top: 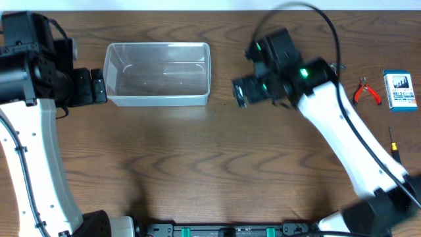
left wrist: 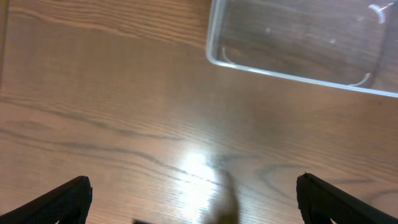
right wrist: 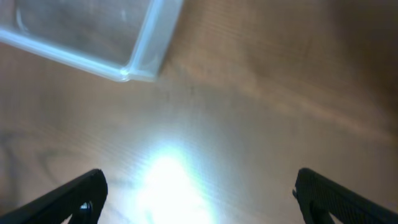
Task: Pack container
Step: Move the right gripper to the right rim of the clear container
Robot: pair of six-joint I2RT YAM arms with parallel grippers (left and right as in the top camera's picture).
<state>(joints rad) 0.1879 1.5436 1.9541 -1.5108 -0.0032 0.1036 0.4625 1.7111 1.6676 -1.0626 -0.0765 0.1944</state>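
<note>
**A:** Left gripper [top: 100, 86] sits just left of the container [top: 158, 99], jaws spread wide, nothing in them.

**B:** The container's empty, with its long axis running side to side between the two arms.

**A:** Right gripper [top: 239, 93] is just right of it, also gaping and empty (only wood grain beneath).

**B:** Pliers [top: 366, 92] and blue-and-white box [top: 399, 90] lie well right of the container. I'd say the right arm is nearer, with open table [top: 197, 164] to cross.
</note>
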